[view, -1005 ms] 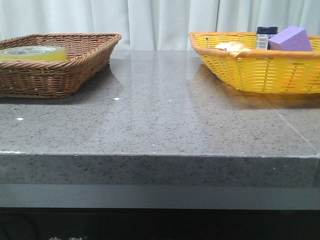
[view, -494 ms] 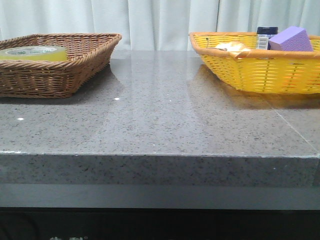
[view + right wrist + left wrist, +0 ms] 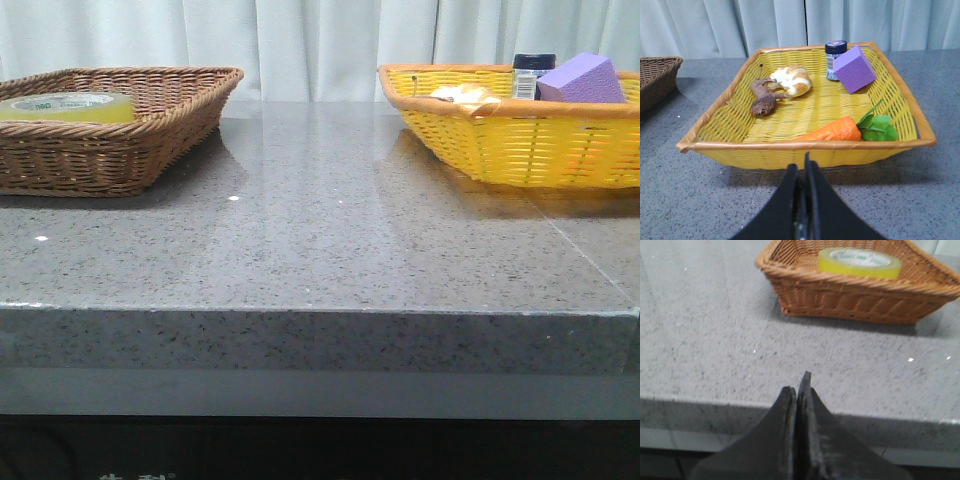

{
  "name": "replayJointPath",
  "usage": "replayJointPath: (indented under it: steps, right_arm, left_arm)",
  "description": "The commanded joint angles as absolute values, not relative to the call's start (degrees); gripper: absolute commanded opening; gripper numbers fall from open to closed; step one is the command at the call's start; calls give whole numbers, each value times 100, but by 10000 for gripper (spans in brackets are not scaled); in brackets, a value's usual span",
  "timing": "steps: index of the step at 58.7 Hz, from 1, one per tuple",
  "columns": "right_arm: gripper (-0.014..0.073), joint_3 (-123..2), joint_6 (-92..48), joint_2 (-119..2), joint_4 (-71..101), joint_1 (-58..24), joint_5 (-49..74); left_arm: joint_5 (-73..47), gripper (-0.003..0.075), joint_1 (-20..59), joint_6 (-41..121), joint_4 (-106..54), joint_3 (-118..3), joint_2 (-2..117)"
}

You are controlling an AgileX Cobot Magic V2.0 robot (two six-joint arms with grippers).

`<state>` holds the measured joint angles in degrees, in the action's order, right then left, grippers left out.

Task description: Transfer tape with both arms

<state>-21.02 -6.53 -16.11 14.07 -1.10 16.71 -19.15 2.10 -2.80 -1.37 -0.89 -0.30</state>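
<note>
Nearest in the left wrist view, the left gripper [image 3: 799, 390] hangs over the front edge of the grey speckled tabletop [image 3: 320, 240], its two dark fingers pressed together with nothing between them. The right gripper [image 3: 802, 167] sits likewise at the front edge on the right side, fingers closed flat against each other and empty. Neither gripper shows in the front view.

Beyond the left gripper, toward the back left corner of the tabletop, stands a brown wicker basket [image 3: 150, 130]. The tape [image 3: 68, 106] lies flat inside it, a translucent yellow roll with a white core bearing green print [image 3: 860, 262], resting near the basket's left part as the front view shows it. It is well apart from both grippers.

Beyond the right gripper, toward the back right corner, stands a yellow woven basket [image 3: 805, 150] with an orange rim. At its near side lies a toy carrot [image 3: 832, 132] with green leaves. Farther in lie a brown animal figure [image 3: 762, 97] and, just beside it, a bread roll [image 3: 791, 79]. At the far side a dark-capped small jar [image 3: 835, 60] stands upright, with a purple block [image 3: 854, 69] touching or just beside it.

A pale curtain [image 3: 320, 40] hangs behind the table.
</note>
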Motion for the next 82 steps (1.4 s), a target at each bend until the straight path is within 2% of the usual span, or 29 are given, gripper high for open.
replayJointPath:
  steps: [1, 17, 70, 82]
  right_arm:
    - [-38, -2245, -676, -1657, 1412, -74, 1250]
    - [-38, -2245, -676, -1657, 1412, -74, 1250]
    - [-38, -2245, -676, -1657, 1412, -74, 1250]
    - [-38, -1784, -676, -1458, 873, -602, 910]
  left_arm:
    - [-1230, -20, 192, -342, -156, 15, -146]
    - [-796, -20, 192, -342, -203, 276, -146]
    - [-796, -20, 192, -342, -203, 276, -146]
    - [-796, -20, 192, -342, -203, 276, -146]
